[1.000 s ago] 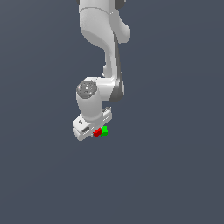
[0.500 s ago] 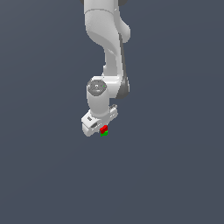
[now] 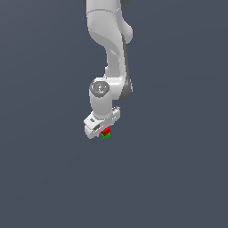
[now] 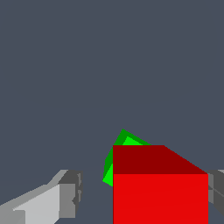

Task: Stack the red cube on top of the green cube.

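The red cube (image 3: 105, 130) is right over the green cube (image 3: 106, 136) under the arm's white hand in the exterior view. In the wrist view the red cube (image 4: 160, 192) fills only part of the space between the fingers. It covers most of the green cube (image 4: 114, 158), which is turned at an angle beneath it. My gripper (image 4: 144, 194) straddles the red cube and is open. One finger (image 4: 57, 199) stands clear of the cube with a gap. The other finger (image 4: 216, 188) is at the cube's opposite face; I cannot tell whether it touches.
A plain dark grey floor (image 3: 178, 178) surrounds the cubes. The white arm (image 3: 109, 53) rises above them in the exterior view.
The hand moved toward the exterior view's right with the red cube. The red cube went from beside the green cube to directly over it.
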Tool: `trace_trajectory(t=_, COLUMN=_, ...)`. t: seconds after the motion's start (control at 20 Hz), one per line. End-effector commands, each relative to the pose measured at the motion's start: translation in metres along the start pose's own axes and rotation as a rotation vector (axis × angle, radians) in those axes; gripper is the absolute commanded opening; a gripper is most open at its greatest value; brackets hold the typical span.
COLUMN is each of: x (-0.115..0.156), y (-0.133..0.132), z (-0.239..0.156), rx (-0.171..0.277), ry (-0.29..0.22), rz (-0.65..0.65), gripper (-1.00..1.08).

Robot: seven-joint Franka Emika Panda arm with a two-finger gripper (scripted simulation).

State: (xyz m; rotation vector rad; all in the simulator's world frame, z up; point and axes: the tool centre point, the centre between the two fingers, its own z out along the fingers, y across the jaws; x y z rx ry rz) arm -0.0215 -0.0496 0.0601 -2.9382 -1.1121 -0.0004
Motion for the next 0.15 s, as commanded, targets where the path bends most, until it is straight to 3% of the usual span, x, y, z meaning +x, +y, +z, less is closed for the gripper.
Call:
trace_trajectory(t=0.0, x=0.0, y=0.0, z=0.0, rx=0.0, ry=0.0, rz=0.0, gripper=1.0)
trace_trajectory(t=0.1, x=0.0, y=0.0, z=0.0, rx=0.0, ry=0.0, rz=0.0, gripper=1.0)
